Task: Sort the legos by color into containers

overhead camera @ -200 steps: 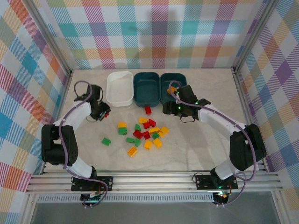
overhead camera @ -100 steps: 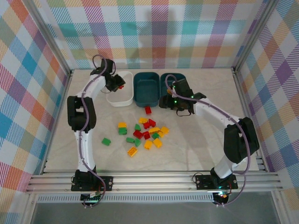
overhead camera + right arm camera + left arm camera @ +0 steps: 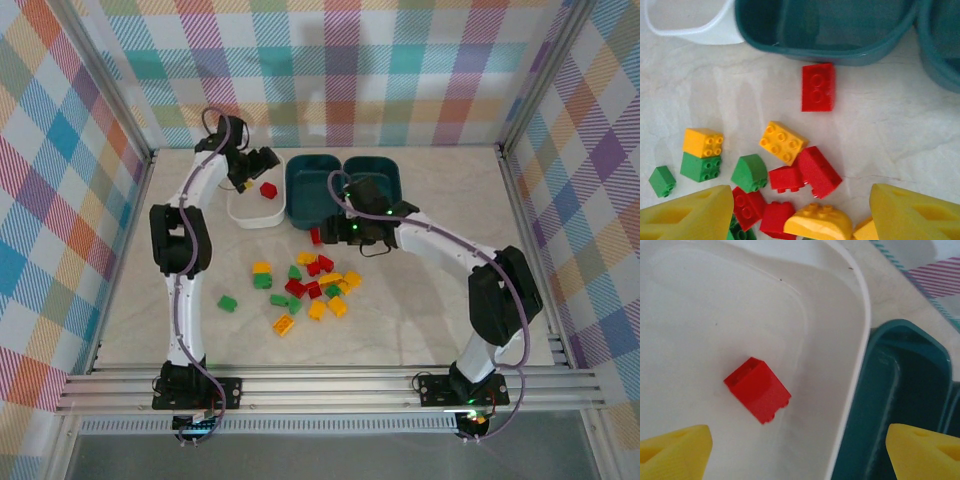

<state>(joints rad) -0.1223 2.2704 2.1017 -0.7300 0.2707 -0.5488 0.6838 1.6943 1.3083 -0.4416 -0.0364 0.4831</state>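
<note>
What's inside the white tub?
One red brick lies loose on the floor of the white tub, under the open left gripper. In the top view the left arm covers the tub's far left corner, so anything there is hidden.

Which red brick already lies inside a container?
The red brick lying alone in the white tub. Every other red one sits on the table, even the one beside the teal tub.

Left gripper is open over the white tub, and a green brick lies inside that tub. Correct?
Not quite: the brick in the white tub is red, not green, as the left wrist view shows. The left gripper is indeed open over that tub.
</note>
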